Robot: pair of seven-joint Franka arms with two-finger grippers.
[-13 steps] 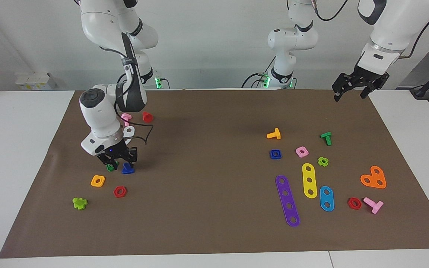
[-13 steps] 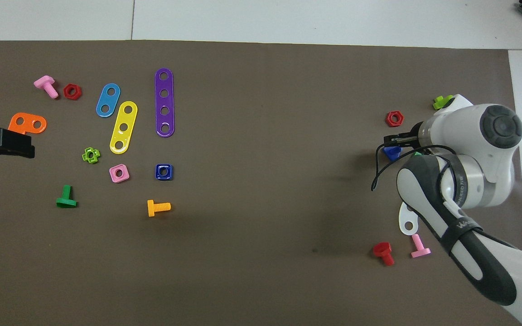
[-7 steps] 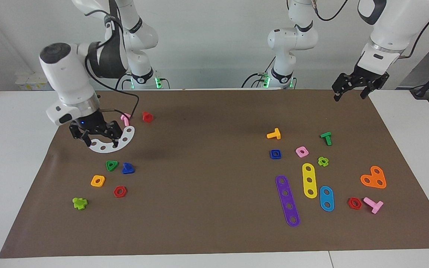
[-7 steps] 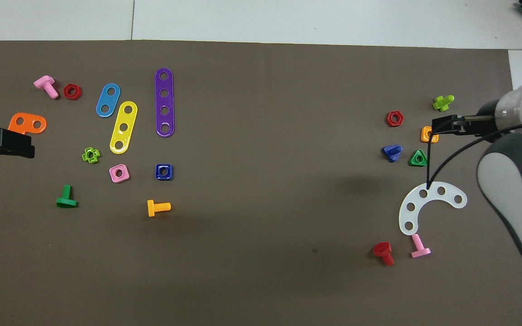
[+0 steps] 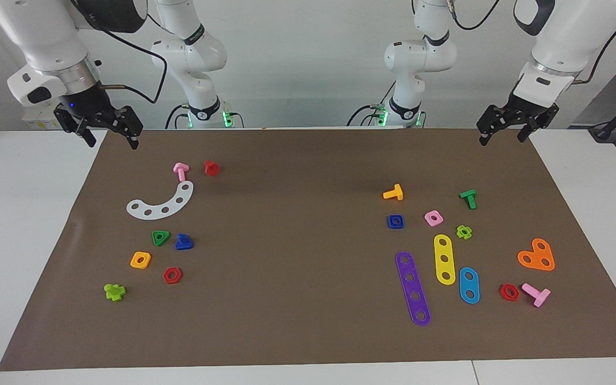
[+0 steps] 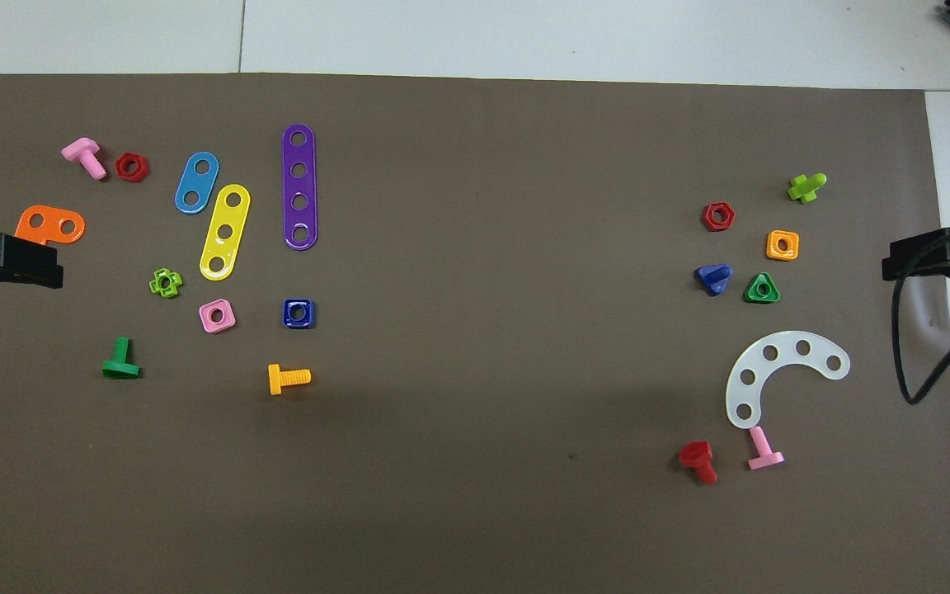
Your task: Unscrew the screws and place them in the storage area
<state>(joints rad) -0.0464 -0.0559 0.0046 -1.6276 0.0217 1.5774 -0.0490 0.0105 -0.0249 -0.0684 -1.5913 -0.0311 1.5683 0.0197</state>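
Bolt (image 5: 183, 242) set down near right-arm edge of tabletop (image 5: 297, 342); right hand (image 5: 106, 126) and left hand (image 5: 510, 124) open, empty, over near corners. Next: fetch nut (image 5: 395, 221).

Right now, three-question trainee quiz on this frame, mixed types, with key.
1. True or false: the blue bolt lies beside the green triangular nut.
2. Which piece lies nearest the blue square nut? A) pink square nut B) white curved strip C) orange heart plate
3. Fill in: the right end effector is up over the brown mat's ____, holding nothing.

Key: 1 true; 2 A; 3 edge. The left end effector waits, also empty.
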